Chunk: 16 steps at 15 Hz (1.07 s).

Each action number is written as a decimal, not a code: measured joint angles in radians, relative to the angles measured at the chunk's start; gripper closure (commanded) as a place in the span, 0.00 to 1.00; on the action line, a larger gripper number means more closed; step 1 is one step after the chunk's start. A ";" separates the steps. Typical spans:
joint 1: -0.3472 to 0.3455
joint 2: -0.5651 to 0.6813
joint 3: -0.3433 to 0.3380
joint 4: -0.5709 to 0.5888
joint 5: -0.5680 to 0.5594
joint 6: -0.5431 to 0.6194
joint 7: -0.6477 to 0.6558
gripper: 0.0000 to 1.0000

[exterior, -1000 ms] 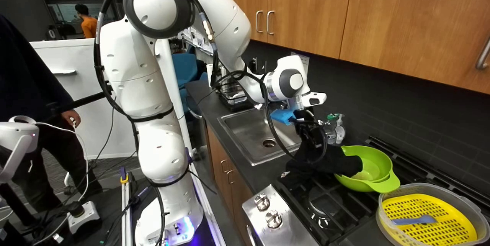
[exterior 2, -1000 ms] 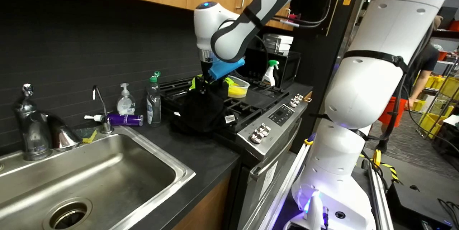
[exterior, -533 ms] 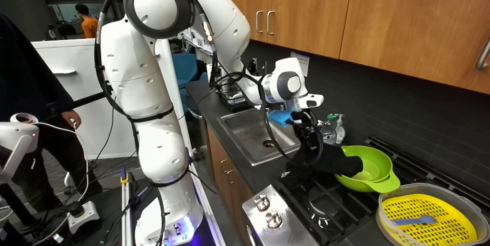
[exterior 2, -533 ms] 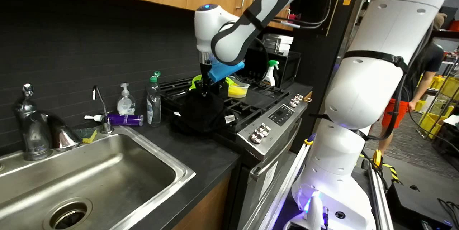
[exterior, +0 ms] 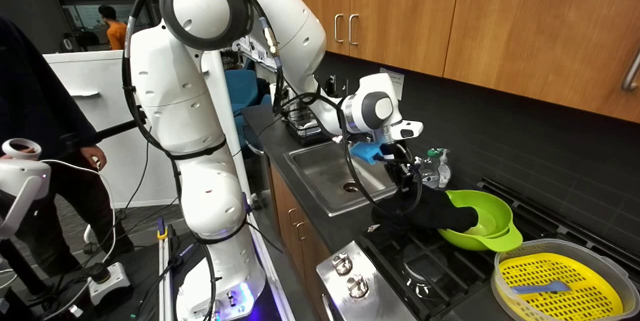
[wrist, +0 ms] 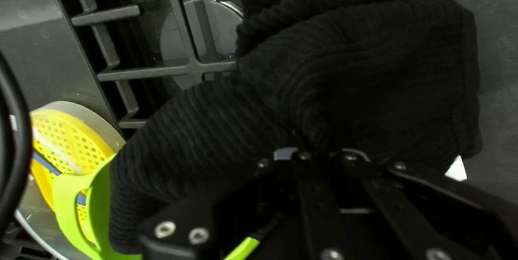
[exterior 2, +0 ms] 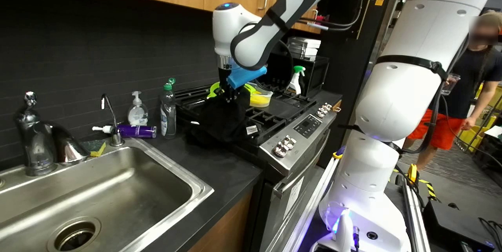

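In an exterior view we see, at left, a purple bottle [exterior 2: 137, 131] and a green-capped bottle [exterior 2: 168, 107], their labels [exterior 2: 163, 117] too small to read; then the black cloth [exterior 2: 219, 122] across counter [exterior 2: 225, 165] and stove [exterior 2: 308, 126], a fold pinched in the narrowed gripper [exterior 2: 231, 99]; rightmost, its unreadable white tag [exterior 2: 251, 130].
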 measured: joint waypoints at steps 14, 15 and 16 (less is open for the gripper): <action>-0.068 -0.302 -0.007 0.051 0.005 -0.047 -0.016 0.98; -0.077 -0.320 -0.007 0.051 0.007 -0.055 -0.017 0.98; -0.087 -0.336 -0.007 0.050 0.007 -0.064 -0.017 0.98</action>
